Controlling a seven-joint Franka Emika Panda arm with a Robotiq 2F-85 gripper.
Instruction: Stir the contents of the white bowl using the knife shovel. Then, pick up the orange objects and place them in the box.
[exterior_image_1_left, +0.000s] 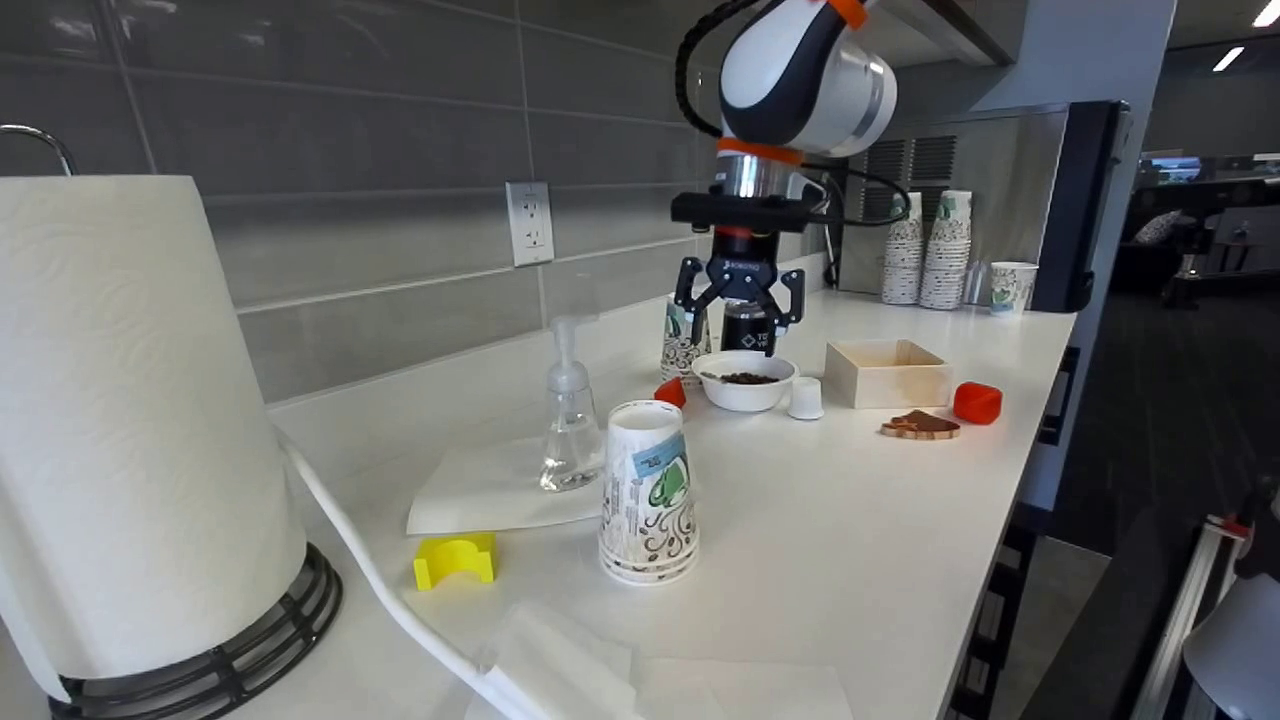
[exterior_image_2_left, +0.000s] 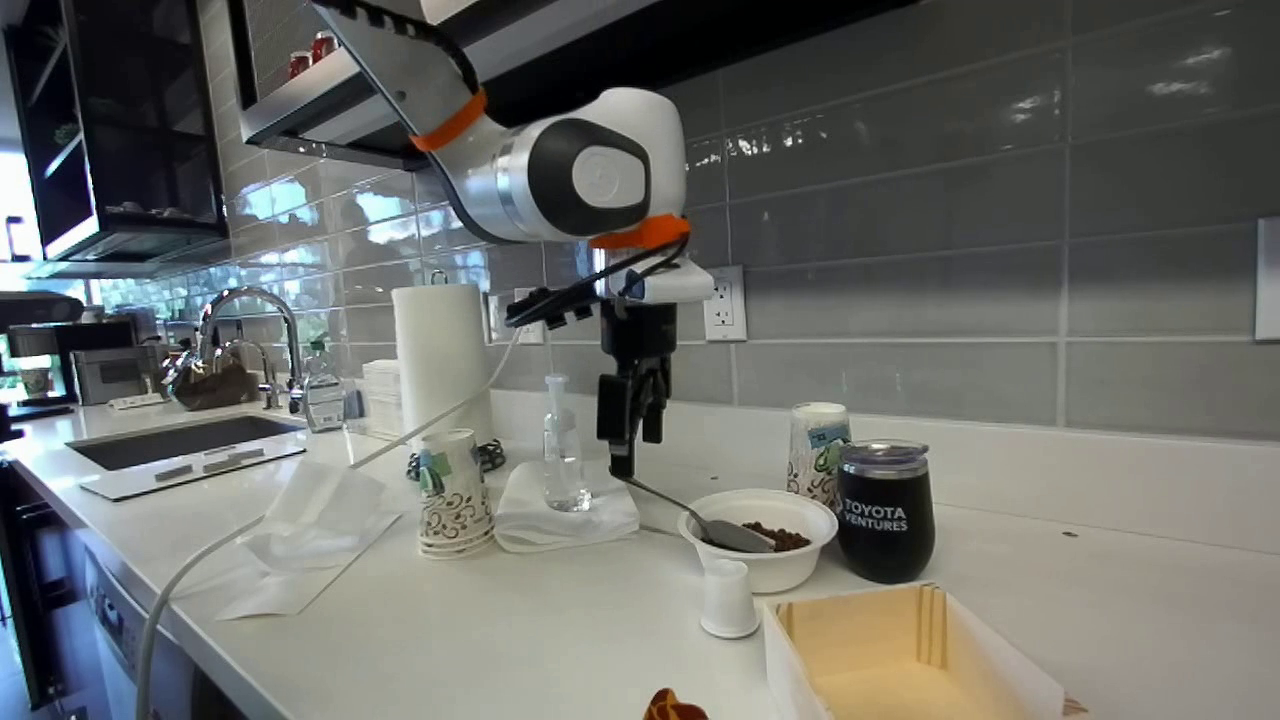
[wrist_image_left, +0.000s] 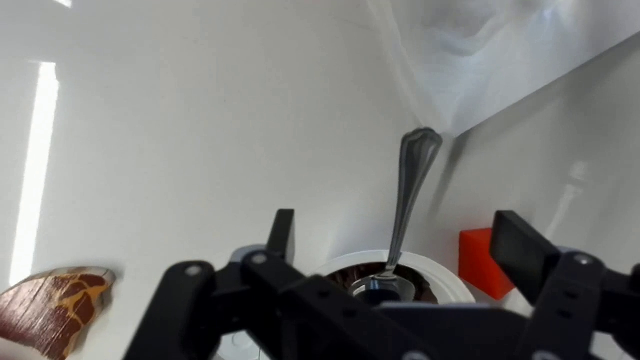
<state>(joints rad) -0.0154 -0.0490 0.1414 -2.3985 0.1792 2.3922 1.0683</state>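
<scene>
The white bowl (exterior_image_1_left: 745, 396) holds dark brown bits; it also shows in an exterior view (exterior_image_2_left: 768, 572) and in the wrist view (wrist_image_left: 442, 280). A metal spoon-like utensil (exterior_image_2_left: 737, 538), the knife shovel, rests in it with its handle (wrist_image_left: 412, 172) sticking out over the rim. My gripper (exterior_image_1_left: 738, 325) is open and empty above the bowl. In the wrist view the handle shows between the gripper's spread fingers (wrist_image_left: 392, 235). One orange-red lump (exterior_image_1_left: 671, 392) lies beside the bowl, also in the wrist view (wrist_image_left: 478, 262). Another orange-red lump (exterior_image_1_left: 977, 403) lies near the tan box (exterior_image_1_left: 900, 388).
A small white cup (exterior_image_2_left: 729, 600) stands between bowl and box. A black tumbler (exterior_image_2_left: 886, 515) and patterned cups (exterior_image_2_left: 818, 450) stand behind the bowl. A soap bottle (exterior_image_1_left: 572, 430), stacked cups (exterior_image_1_left: 649, 500), a yellow block (exterior_image_1_left: 455, 560) and a flat brown piece (exterior_image_1_left: 920, 426) are on the counter.
</scene>
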